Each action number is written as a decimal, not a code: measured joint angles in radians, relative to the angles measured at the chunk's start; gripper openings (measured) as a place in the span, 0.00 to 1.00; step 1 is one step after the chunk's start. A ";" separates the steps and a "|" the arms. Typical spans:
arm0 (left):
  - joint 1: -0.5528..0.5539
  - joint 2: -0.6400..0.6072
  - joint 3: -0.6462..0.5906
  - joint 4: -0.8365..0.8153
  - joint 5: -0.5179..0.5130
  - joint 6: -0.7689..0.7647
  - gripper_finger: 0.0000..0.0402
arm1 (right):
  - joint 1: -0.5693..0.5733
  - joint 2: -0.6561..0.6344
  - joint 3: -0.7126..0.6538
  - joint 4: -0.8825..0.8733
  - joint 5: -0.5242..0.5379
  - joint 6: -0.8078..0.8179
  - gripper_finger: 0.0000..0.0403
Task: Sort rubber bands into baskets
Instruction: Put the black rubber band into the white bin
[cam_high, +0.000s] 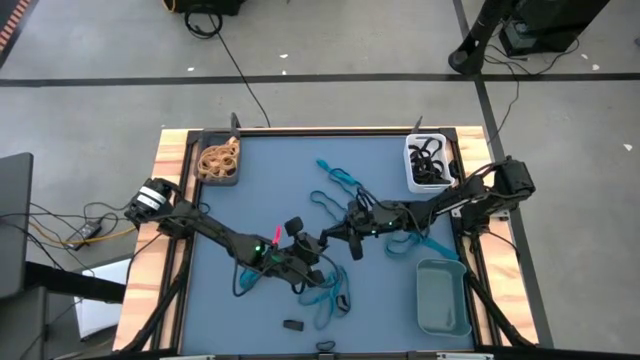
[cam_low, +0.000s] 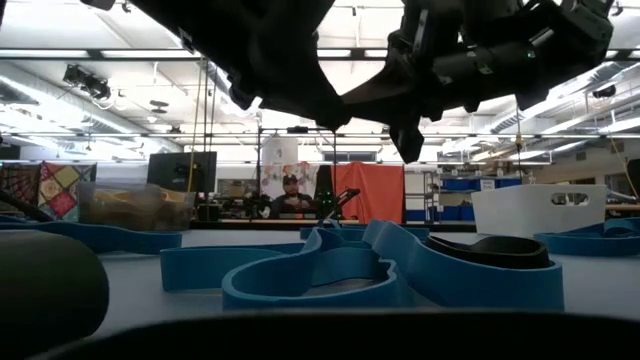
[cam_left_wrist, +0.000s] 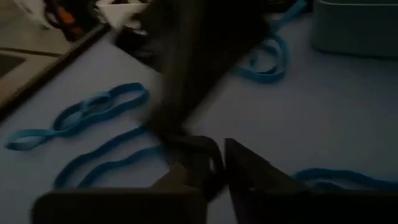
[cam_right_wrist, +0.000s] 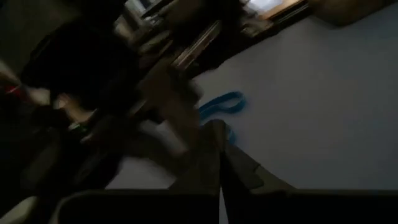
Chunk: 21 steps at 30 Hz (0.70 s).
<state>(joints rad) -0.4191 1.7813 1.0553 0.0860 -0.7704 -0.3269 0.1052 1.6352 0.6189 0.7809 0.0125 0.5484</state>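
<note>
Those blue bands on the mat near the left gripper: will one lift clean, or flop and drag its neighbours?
Likely floppy: the blue bands lie in loose, wavy loops on the mat. They overlap, so lifting one could drag another. They look thin and flat, so probably light and unlikely to roll.

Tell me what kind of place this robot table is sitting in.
Probably a large workshop or lab hall: strip lights across a high ceiling, blue bins on shelving at the back, and a person seated at a bench.
</note>
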 joint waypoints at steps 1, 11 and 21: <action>-0.001 0.000 0.001 0.001 0.006 -0.006 0.17 | -0.004 0.000 0.000 -0.003 0.015 -0.003 0.02; -0.003 0.000 0.022 -0.201 0.075 -0.152 0.46 | -0.096 -0.011 0.000 -0.179 0.057 -0.063 0.02; -0.054 0.000 0.035 -0.485 0.208 -0.437 0.46 | -0.159 -0.223 0.000 -0.566 0.257 -0.190 0.02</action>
<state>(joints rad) -0.4734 1.7809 1.0904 -0.3992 -0.5621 -0.7641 -0.0536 1.4126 0.6193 0.2145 0.2692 0.3588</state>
